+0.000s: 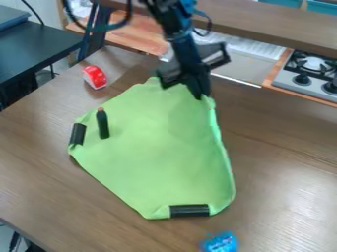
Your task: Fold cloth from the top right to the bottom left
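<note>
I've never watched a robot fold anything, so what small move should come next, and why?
Probably carry the top right corner of the green cloth toward the bottom left: the gripper holds that corner up off the table, and the cloth is not yet folded toward the bottom left.

The camera view looks down at a steep slant from above one side of the wooden desk (pixel 283 172), facing across it toward the toy stove (pixel 304 79) at upper right and a dark tabletop (pixel 43 47) at upper left. It sits close enough that the desk runs out of view at the bottom and right, yet far enough back to take in the whole outline of the green cloth (pixel 158 152), around the middle.
</note>
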Controlling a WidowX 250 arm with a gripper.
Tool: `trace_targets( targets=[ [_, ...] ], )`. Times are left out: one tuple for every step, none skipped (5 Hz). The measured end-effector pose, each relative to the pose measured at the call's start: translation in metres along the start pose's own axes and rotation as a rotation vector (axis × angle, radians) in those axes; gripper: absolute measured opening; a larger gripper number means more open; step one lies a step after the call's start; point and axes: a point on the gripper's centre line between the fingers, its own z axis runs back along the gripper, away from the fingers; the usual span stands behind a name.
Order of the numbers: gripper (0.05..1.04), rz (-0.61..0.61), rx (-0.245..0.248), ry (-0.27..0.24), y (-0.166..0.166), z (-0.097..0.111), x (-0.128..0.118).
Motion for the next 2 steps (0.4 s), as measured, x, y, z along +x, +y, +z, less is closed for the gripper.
trace_targets(
  targets=[
    [0.051,0.004,-0.009,0.005,0.027,0.022,0.003],
    [0.051,0.000,-0.023,0.005,0.048,0.040,0.008]
  ],
)
